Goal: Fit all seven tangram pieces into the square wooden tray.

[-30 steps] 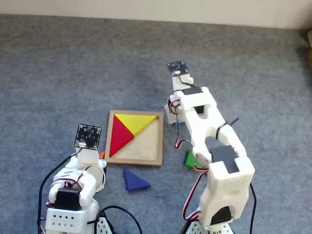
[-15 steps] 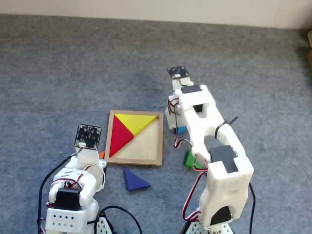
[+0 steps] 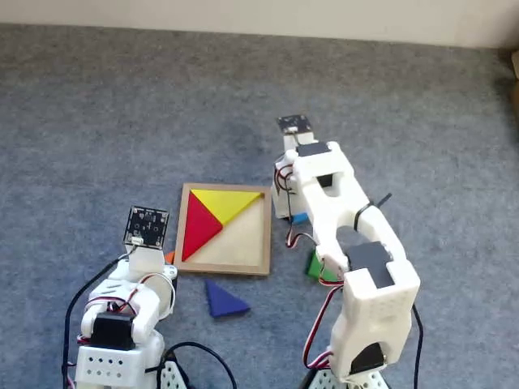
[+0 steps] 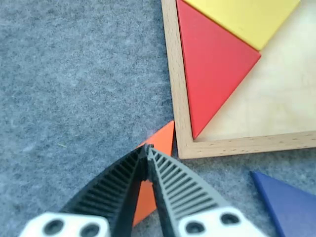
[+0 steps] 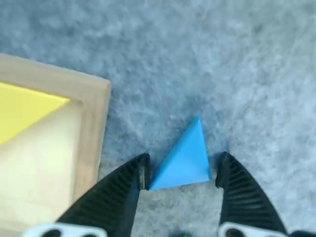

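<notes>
Square wooden tray [image 3: 268, 231] lies on the grey carpet-like surface [image 3: 122, 105] between the two arms. Inside it sit a yellow triangle [image 3: 229, 203] along the far edge and a red triangle [image 3: 199, 229] along the left edge, their short sides meeting; the remaining floor is bare wood. From the high view the other pieces lie outside the tray: a dark blue triangle [image 3: 224, 300] just beside the near rim, a green piece [image 3: 314, 265] partly under the right arm, an orange piece [image 3: 169, 257] peeking out at the tray's near-left corner, and a light blue triangle [image 3: 300, 217] near the right rim. The right wrist view gives what the arm hides from above: right gripper [image 5: 182, 168] spread wide, one finger on either side of the light blue triangle, contact not certain. In the left wrist view, left gripper [image 4: 147, 150] is clenched, tips together, over the orange piece, which lies flat close to the tray's corner.
</notes>
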